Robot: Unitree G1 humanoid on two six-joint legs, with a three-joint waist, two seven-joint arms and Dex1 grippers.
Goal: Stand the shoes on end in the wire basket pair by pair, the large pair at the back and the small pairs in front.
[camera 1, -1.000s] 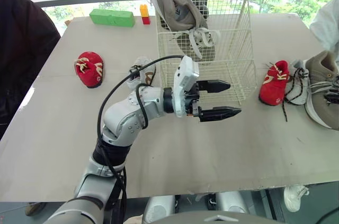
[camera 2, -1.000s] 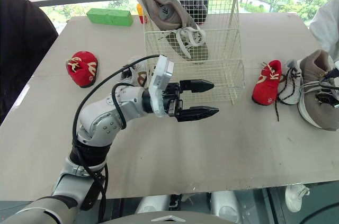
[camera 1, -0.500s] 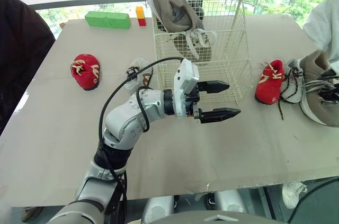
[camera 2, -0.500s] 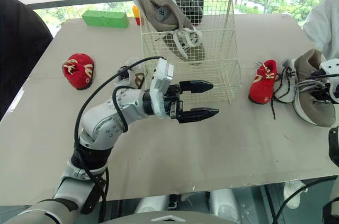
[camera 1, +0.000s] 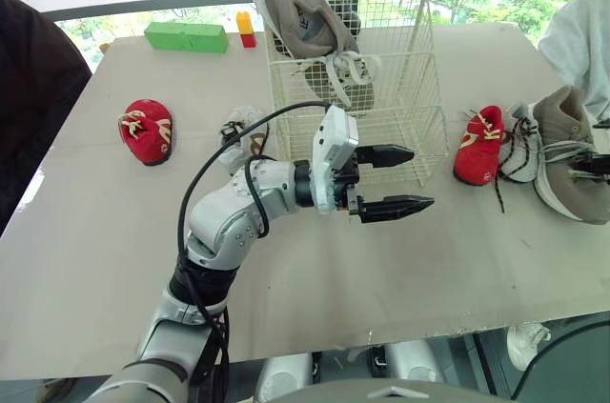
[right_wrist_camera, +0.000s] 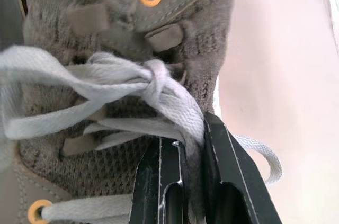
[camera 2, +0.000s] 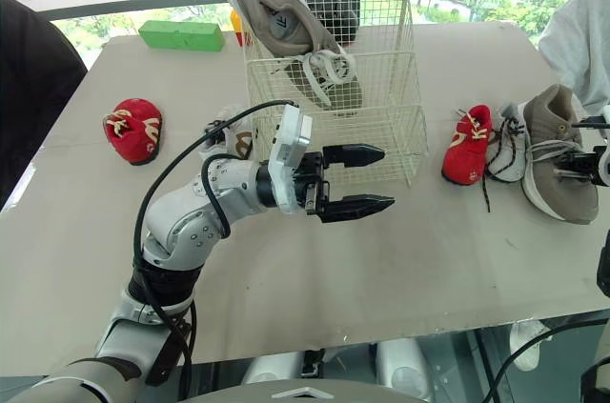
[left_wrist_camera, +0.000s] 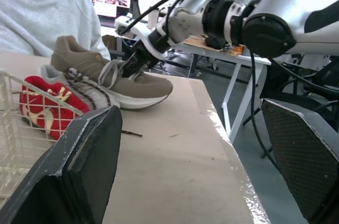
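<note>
Left pincer [camera 1: 419, 176] gapes open before the wire basket [camera 1: 405, 122], red shoe [camera 1: 474, 148] beyond it, right pincer [right_wrist_camera: 189, 139] clenching a lace [right_wrist_camera: 106, 73] on the tan shoe [camera 1: 564, 141].

My two head eyes sit side by side and look forward and down on the table [camera 1: 95, 260], sharing the wire basket [camera 1: 419, 127] and my left gripper [camera 1: 421, 175]. My left wrist camera looks low across the tabletop between its fingers [left_wrist_camera: 79, 171] toward the brown shoe [left_wrist_camera: 132, 83] at my right, which my right wrist camera faces from very close, at the laces
</note>
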